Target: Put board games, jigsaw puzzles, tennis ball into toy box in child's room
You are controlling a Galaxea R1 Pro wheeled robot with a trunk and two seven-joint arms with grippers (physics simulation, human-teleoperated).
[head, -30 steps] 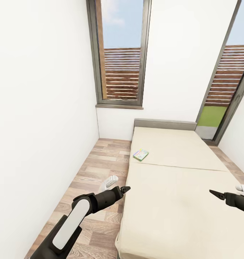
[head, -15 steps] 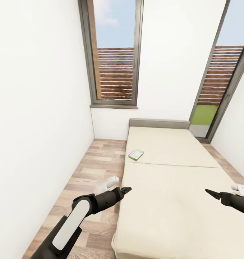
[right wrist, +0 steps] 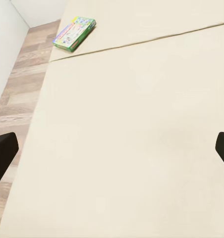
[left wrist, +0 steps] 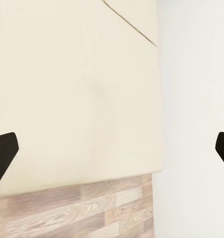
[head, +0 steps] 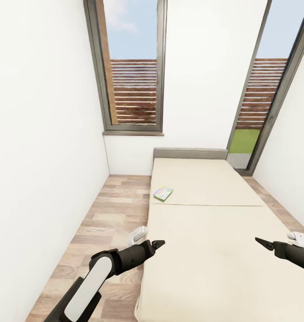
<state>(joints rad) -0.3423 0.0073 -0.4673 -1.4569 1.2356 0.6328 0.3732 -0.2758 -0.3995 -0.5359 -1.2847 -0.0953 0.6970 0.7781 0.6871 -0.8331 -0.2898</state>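
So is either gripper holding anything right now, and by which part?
Nothing is held: left gripper and right gripper are open and empty above the beige bed; the colourful flat board game box lies untouched.

The board game (head: 163, 193) print is too small to read. The bed (head: 223, 250) runs past the head view's bottom and right edges, and the right arm is cut there too.

My left gripper (head: 157, 244) hangs at the bed's (head: 241, 250) near-left edge, jaws apart; my right gripper (head: 262, 243) hovers over its right side, jaws likewise spread.
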